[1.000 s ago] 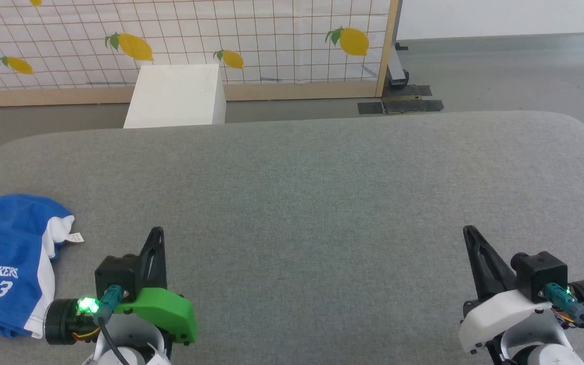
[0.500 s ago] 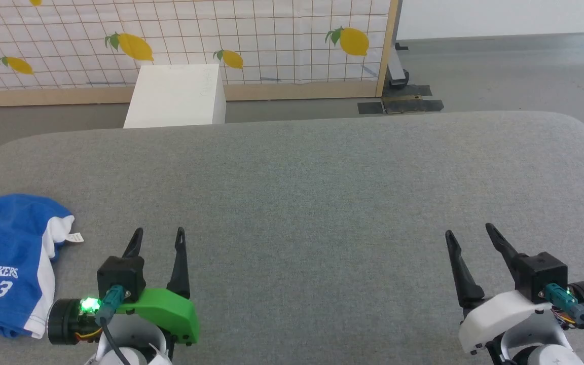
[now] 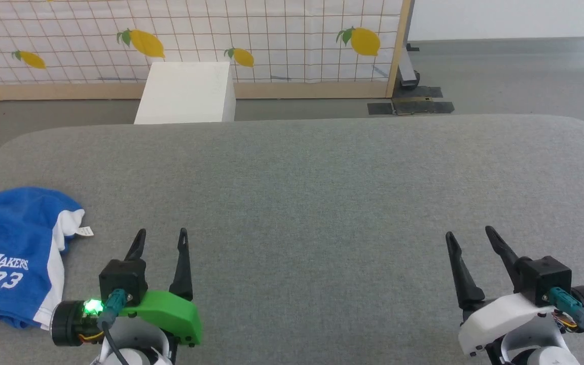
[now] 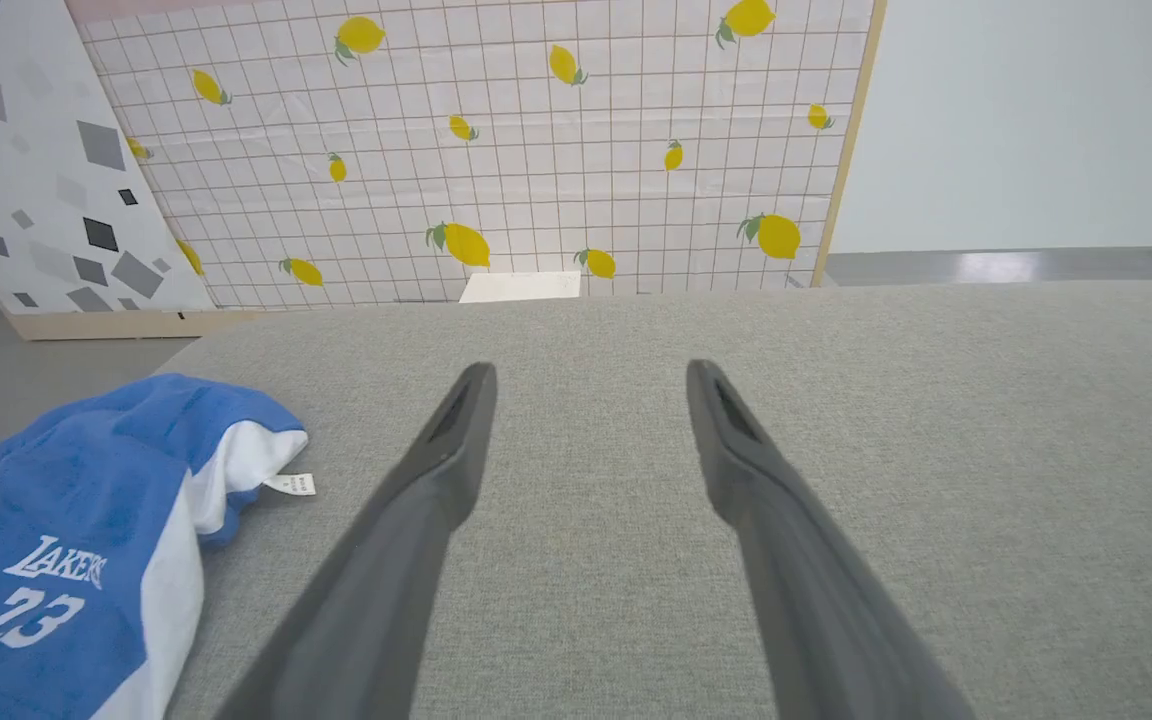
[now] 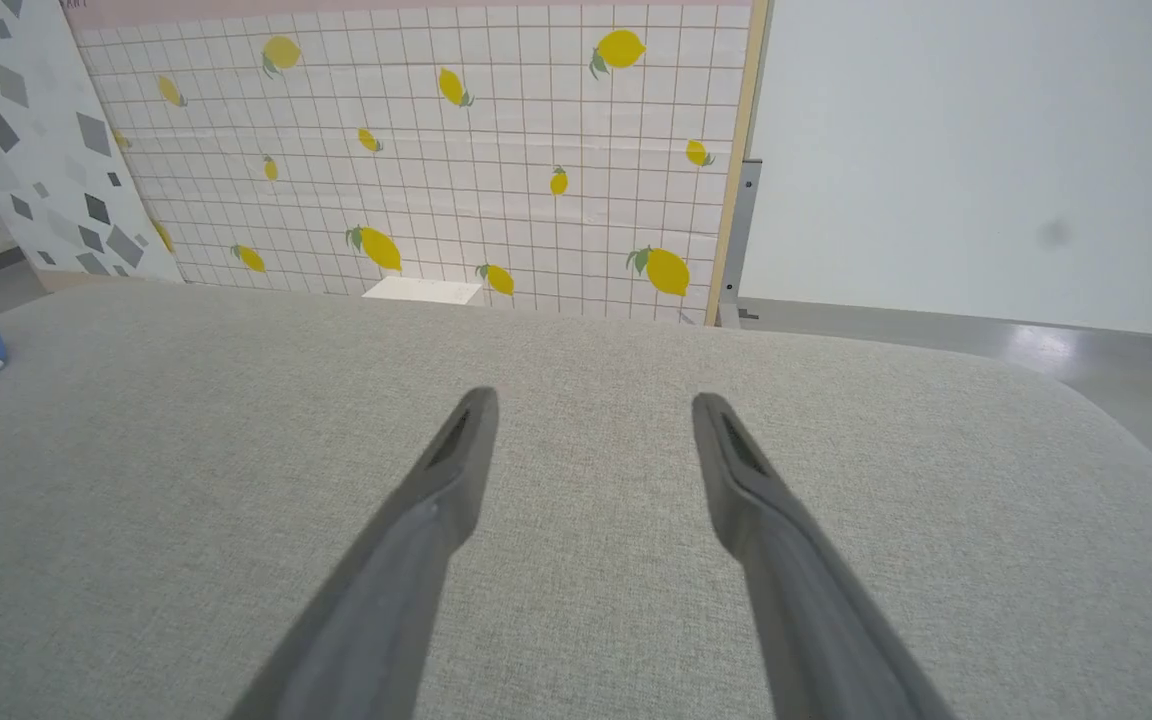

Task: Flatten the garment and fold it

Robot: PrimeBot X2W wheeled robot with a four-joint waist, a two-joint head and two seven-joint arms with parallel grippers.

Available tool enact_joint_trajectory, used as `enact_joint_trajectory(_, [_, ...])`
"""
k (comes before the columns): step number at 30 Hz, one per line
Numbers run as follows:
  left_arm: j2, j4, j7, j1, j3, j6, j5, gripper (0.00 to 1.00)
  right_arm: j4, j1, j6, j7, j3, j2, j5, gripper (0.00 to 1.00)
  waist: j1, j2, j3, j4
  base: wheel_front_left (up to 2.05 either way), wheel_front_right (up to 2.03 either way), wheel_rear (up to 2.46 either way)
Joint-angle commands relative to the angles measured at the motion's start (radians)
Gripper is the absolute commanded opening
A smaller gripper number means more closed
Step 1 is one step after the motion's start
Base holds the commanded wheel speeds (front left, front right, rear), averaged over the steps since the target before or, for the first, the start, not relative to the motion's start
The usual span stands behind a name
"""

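With left gripper (image 3: 162, 231) and right gripper (image 3: 468, 231) gaping empty, flattening is unstarted; next likely means reaching leftward for the crumpled shorts (image 3: 13, 238).

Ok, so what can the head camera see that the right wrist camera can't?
Head view, not the right wrist view: the white LAKERS 23 print on the blue shorts. Right wrist view, not the head view: a panel with grey shapes at the left. Both: the grey cushion, the lemon screen, the white box, a corner of the shorts with its white tag, and the right gripper, jaws open.
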Motion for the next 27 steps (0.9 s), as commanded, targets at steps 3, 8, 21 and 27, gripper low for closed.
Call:
enact_joint_trajectory(3, [-0.001,0.006,-0.015,0.006,-0.002,0.011,-0.011,1.00,0.011,0.001,0.000,-0.015,0.002,0.000,0.016,1.00,0.0000,-0.0001,0.000,0.015,0.00,0.00,0.00])
enact_joint_trajectory(8, [-0.001,0.010,-0.026,0.010,-0.002,0.014,-0.016,1.00,0.021,0.001,0.000,-0.026,0.003,0.000,0.028,1.00,0.0000,-0.0001,-0.001,0.038,0.00,0.00,0.00])
enact_joint_trajectory(21, [-0.002,0.020,-0.053,0.017,-0.011,0.021,-0.024,1.00,0.043,0.002,-0.001,-0.053,0.009,0.000,0.061,1.00,0.0000,-0.0001,0.000,0.111,0.00,0.00,0.00])
enact_joint_trajectory(27, [-0.002,0.025,-0.065,0.020,-0.014,0.025,-0.031,1.00,0.054,0.003,-0.001,-0.065,0.010,0.000,0.076,1.00,0.0000,-0.0001,0.002,0.150,0.00,0.00,0.00])
